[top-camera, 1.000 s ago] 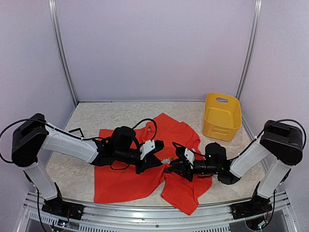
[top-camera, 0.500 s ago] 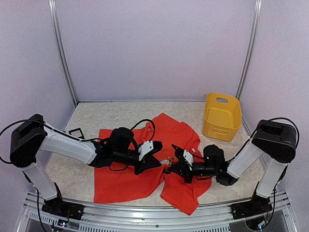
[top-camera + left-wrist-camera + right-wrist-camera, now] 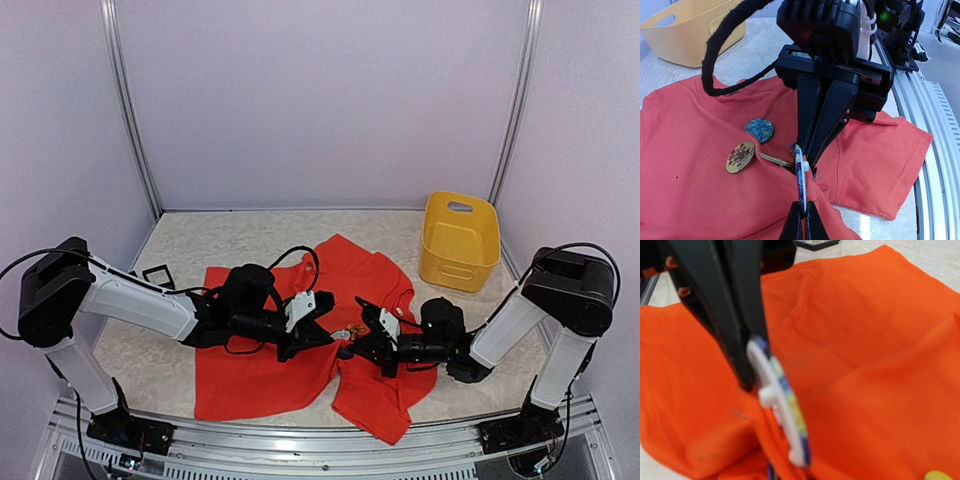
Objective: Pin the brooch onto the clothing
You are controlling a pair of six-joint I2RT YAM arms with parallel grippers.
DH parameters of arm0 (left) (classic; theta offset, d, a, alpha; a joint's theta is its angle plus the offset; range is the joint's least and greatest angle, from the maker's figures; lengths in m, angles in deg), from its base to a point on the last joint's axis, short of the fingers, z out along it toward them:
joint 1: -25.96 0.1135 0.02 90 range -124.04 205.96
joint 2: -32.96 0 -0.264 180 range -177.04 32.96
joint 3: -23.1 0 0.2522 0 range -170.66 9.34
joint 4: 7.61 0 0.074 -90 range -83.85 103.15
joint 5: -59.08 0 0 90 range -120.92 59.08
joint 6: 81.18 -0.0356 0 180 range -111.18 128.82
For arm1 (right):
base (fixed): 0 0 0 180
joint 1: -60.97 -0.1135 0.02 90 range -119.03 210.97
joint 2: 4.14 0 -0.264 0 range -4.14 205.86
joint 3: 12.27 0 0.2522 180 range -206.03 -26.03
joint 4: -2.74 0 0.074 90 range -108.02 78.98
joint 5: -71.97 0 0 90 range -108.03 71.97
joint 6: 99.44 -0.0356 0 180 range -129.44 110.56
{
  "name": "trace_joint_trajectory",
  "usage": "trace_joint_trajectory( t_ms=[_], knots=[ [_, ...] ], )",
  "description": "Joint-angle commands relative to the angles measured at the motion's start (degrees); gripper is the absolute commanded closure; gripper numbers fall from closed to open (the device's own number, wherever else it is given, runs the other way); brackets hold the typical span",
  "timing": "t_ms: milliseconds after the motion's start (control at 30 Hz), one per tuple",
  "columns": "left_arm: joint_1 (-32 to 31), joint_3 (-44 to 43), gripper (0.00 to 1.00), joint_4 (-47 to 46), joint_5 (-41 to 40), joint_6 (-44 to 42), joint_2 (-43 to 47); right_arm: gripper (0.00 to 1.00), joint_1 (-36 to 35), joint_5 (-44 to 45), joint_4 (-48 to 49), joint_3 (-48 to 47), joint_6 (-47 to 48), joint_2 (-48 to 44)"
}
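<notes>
No legible text, labels, brands or numbers in any view

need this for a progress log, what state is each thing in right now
brooch: standing on edge over the shirt
left gripper: shut on the brooch's lower edge
right gripper: tips at the brooch's upper edge, grip unclear
red T-shirt: spread out, bunched under the brooch
blue brooch: flat on the shirt
gold brooch: flat on the shirt
yellow basket: upright
</notes>
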Motion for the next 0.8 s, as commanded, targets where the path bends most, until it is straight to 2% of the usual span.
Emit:
trace_joint_trajectory(
  t_ms=[0, 267, 300, 467, 533, 633, 767],
  knots=[
    [-0.68, 0.28, 1.0, -3.34, 1.01, 0.43, 1.88, 1.0, 0.58, 0.47, -2.93, -1.36, 0.15, 0.55],
    [-0.78, 1.69, 1.0, -6.45, 0.85, 2.37, 1.61, 0.97, 0.58, 0.22, -3.39, -2.82, 0.83, 1.2],
    [-0.71, 1.61, 1.0, -6.34, 0.55, 2.38, 1.47, 0.95, 0.62, 0.19, -3.45, -2.58, 0.74, 0.92],
    [-0.86, 1.51, 1.0, -5.16, -0.3, 1.77, 1.41, 0.61, 0.63, 0.53, -2.06, -0.41, 0.47, -2.16],
    [-1.03, 1.51, 1.0, -4.5, -0.81, 1.25, 1.29, 0.53, 0.73, -0.69, -1.31, 0.19, 0.45, -3.77],
    [-1.22, 1.44, 1.0, -4.25, -0.58, 0.93, 0.99, 0.47, 0.67, -3.07, -0.97, -0.54, 0.12, -3.69],
    [-1.4, 1.32, 1.0, -4.17, -0.78, 0.93, 1.1, 0.46, 0.7, -5.53, 1.98, -2.09, -0.13, -0.89]
  ],
)
